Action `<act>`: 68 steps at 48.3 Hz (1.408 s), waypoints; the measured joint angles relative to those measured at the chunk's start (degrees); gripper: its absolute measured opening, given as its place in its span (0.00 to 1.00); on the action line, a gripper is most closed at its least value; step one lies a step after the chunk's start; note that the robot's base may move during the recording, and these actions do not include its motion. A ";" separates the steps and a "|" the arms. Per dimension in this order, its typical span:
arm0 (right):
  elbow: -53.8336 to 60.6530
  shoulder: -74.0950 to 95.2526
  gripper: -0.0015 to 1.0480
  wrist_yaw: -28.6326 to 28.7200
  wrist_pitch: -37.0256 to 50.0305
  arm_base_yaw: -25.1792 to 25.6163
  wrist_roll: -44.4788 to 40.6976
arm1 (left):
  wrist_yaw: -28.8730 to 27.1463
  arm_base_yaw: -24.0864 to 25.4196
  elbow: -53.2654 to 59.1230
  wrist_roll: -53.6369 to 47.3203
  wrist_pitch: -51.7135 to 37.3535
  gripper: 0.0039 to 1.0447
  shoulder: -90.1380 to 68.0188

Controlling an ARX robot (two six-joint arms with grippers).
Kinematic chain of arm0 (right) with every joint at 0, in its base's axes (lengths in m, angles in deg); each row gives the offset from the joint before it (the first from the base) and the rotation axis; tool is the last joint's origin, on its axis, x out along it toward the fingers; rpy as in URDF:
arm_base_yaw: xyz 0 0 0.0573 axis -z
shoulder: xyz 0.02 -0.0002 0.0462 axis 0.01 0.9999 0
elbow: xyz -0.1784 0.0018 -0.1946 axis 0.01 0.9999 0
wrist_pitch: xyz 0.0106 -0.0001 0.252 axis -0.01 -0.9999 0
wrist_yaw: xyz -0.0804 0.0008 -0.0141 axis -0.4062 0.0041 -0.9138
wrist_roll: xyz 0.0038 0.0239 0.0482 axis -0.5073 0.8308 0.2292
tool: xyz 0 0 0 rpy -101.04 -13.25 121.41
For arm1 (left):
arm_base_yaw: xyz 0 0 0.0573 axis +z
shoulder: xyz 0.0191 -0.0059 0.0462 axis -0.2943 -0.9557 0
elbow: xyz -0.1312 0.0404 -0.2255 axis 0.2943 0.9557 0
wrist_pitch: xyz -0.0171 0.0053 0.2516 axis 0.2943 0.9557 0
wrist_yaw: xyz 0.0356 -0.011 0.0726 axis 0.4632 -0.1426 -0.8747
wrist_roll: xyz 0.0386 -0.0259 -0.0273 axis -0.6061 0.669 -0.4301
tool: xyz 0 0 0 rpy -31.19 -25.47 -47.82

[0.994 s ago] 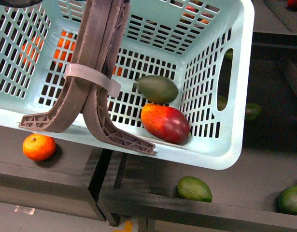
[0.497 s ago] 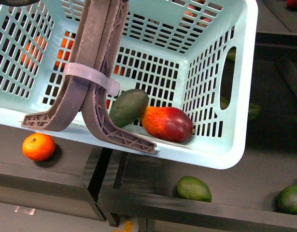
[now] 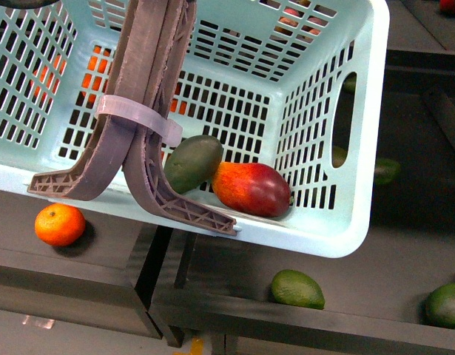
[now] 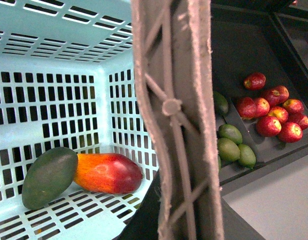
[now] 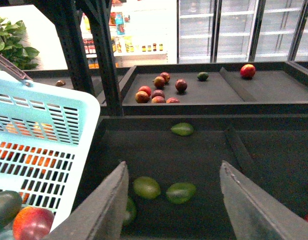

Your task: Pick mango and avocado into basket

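The aqua basket (image 3: pixel 345 222) hangs in the air, filling the front view. Inside it the red-and-orange mango (image 3: pixel 251 189) lies against the near right corner. The dark green avocado (image 3: pixel 191 163) rests beside it, touching its orange end. Both also show in the left wrist view, mango (image 4: pixel 107 173) and avocado (image 4: pixel 48 177), on the slotted floor of the basket (image 4: pixel 63 115). My left gripper is shut on the basket's brown-grey handles (image 4: pixel 179 125); its jaws are hidden behind them. My right gripper (image 5: pixel 174 200) stands open and empty beside the basket (image 5: pixel 68 107), over a dark bin.
An orange (image 3: pixel 59 225) lies on the dark shelf below the basket. Green fruits (image 3: pixel 297 288) lie in the lower bin, and several more (image 5: pixel 180 192) sit below my right gripper. Red apples (image 4: pixel 274 107) fill a bin to the side. Dark shelf dividers run between bins.
The avocado rolled across the basket floor from the back toward the handles and now rests against the mango. The basket shifted slightly.
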 joint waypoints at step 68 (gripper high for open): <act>0.66 -19.54 0.64 0.07 -19.50 0.11 -2.23 | 0.02 -0.02 0.00 0.07 0.00 0.05 0.00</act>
